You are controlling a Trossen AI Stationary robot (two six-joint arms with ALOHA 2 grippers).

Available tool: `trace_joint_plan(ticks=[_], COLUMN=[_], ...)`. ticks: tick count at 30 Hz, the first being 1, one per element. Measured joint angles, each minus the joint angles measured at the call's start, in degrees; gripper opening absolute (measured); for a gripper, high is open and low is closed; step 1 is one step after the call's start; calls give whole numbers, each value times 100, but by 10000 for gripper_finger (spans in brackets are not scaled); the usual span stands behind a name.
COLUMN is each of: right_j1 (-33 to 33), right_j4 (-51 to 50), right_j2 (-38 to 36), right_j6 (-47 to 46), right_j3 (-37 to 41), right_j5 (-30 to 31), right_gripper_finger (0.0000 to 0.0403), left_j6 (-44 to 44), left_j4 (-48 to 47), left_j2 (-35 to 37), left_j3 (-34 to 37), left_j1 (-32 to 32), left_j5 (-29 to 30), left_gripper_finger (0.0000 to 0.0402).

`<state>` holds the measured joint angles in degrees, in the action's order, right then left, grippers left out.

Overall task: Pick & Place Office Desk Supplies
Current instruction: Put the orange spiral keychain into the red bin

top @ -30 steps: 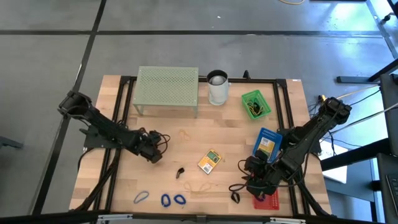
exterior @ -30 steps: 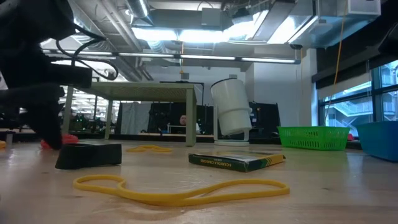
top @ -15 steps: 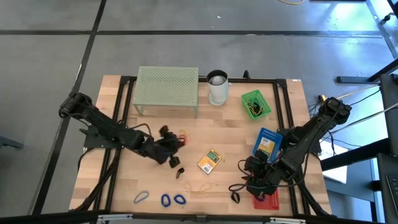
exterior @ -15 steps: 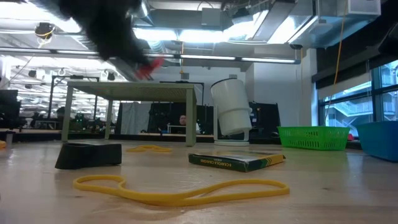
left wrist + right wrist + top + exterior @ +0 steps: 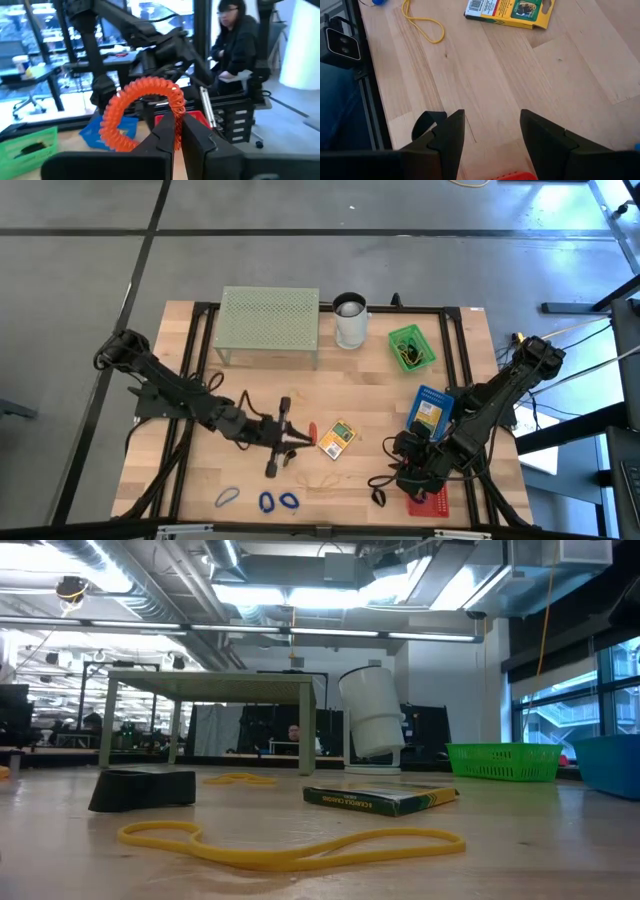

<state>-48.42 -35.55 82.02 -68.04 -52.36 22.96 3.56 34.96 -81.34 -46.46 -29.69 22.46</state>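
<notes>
Orange coiled band is clenched in the left gripper fingers; right gripper waits spread, bands, card pack still on desk.

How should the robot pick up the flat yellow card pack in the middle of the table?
The yellow card pack lies flat and apart from other things, so probably from straight above, fingers pinching its two long edges. The open right gripper sits close.

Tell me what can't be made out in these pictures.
- Green basket contents: dark tangle, too small in the high view; its wall hides them in the low view.
- Cup interior: too small from above.
- Red tray: partly covered by the right gripper.
- Person behind: blurred, left wrist view.
</notes>
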Motion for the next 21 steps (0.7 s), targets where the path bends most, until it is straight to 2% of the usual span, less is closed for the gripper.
trace_joint_plan(ticks=[5, 8, 13, 17, 21], right_j1=[0, 2, 17, 113, 326], right_j4=[5, 96, 595, 1059, 1533], right_j2=[0, 0, 0, 0, 0], right_j6=[1, 8, -87, 223, 561], right_j3=[0, 0, -2, -2, -4], right_j5=[20, 375, 1614, 2808, 3519], right_gripper_finger=[194, 194, 194, 194, 194], left_j6=[451, 534, 530, 523, 519], left_j4=[342, 451, 437, 436, 436], left_j2=[-210, -227, -230, -230, -230], left_j3=[0, -2, -2, -2, -2], left_j1=[-105, -105, -94, -94, -96], left_j5=[3, -72, -296, -433, -439], left_gripper_finger=[12, 12, 12, 12, 12])
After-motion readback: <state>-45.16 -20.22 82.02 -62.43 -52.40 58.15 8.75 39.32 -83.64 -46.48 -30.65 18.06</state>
